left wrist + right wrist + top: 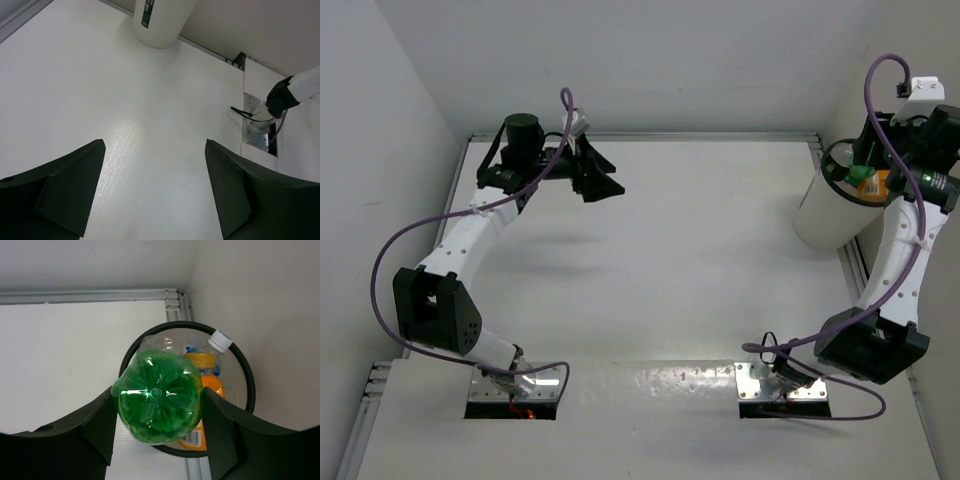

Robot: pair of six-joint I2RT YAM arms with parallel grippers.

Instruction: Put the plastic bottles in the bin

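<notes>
Holding the green bottle [156, 402] in my right gripper [157, 426], fingers clamped on its two sides, I have it with the bottom toward the wrist camera, directly above the open bin [248, 390] at the far right corner of the table [60, 350]. Inside the bin lie an orange bottle [212, 377] and a clear bottle [220, 341] with a white cap. My left gripper [155, 190] hangs above the table, fingers wide apart.

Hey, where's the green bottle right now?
In the right wrist view, the green bottle is gripped in the right hand, directly over the mouth of the bin at the table's far right edge, above an orange bottle lying inside.
</notes>
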